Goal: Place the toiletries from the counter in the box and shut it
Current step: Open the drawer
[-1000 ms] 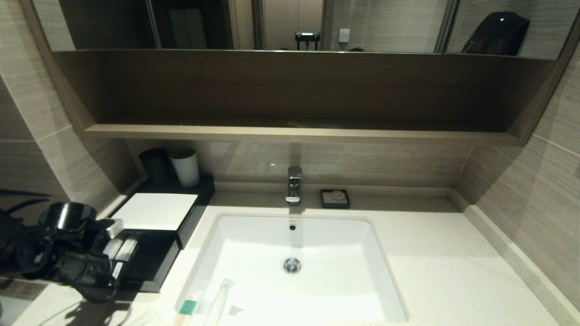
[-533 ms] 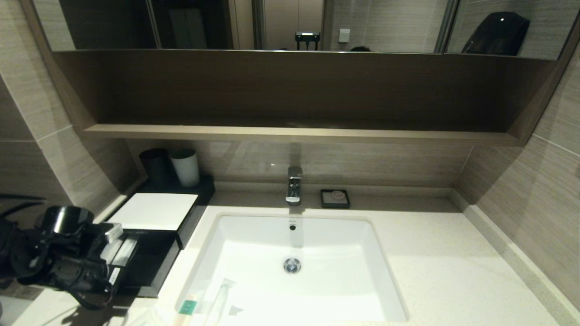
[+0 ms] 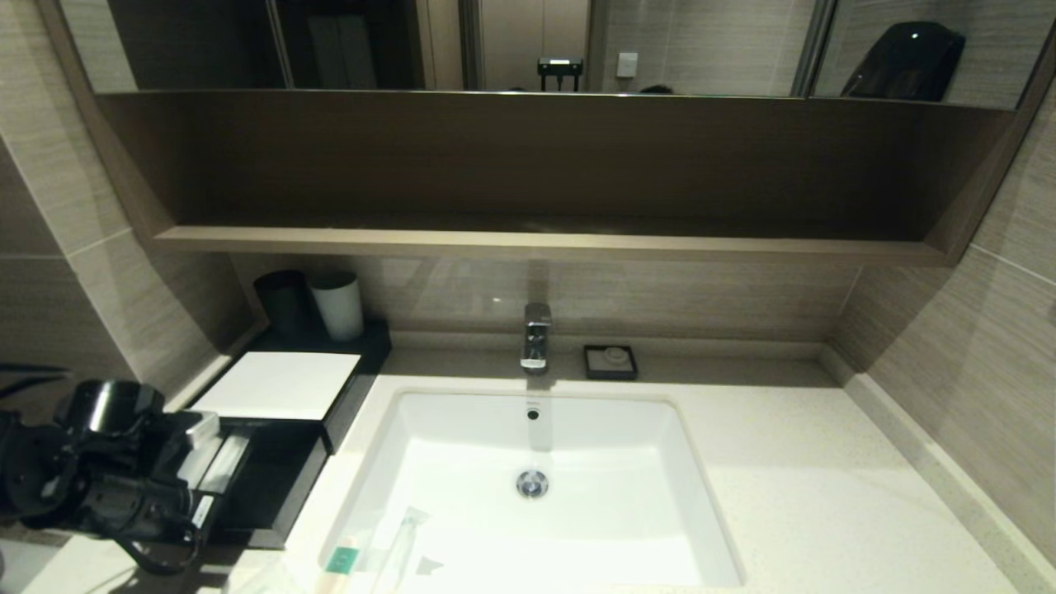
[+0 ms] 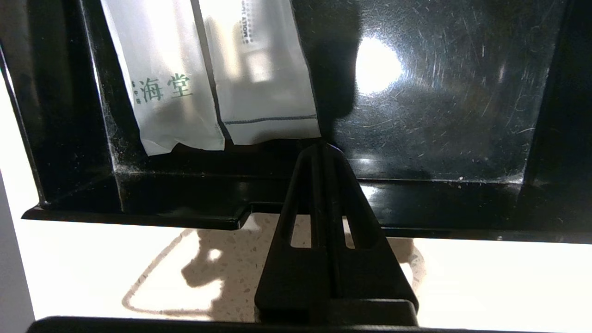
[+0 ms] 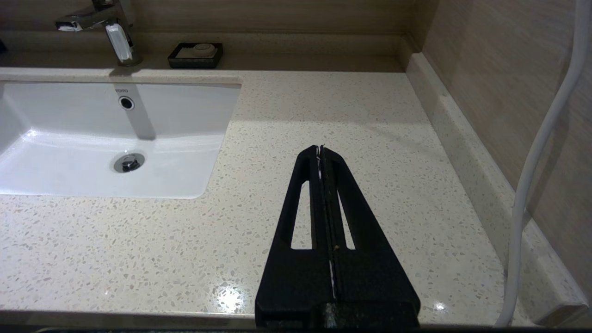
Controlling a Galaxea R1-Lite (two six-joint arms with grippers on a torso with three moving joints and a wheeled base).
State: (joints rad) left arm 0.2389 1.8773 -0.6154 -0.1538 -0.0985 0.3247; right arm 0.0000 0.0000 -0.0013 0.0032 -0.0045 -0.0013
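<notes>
Left gripper [image 4: 323, 147], fingers pressed together and empty, is held at the front lip of the box's drawer [image 4: 277, 203], which is pulled out, presumably to leave it clear for loading. Two white sachets [image 4: 212, 83] are seen inside. The remaining toiletries [image 3: 363, 553] lie on the counter [image 3: 825, 495] by the sink's near-left corner. Right gripper [image 5: 320, 149], likewise closed, is parked over bare counter.

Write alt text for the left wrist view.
The left gripper, fingers shut, points at the front wall of the box's open black drawer, where two white packets lie side by side in one corner. The speckled counter shows below the drawer's front edge.
</notes>
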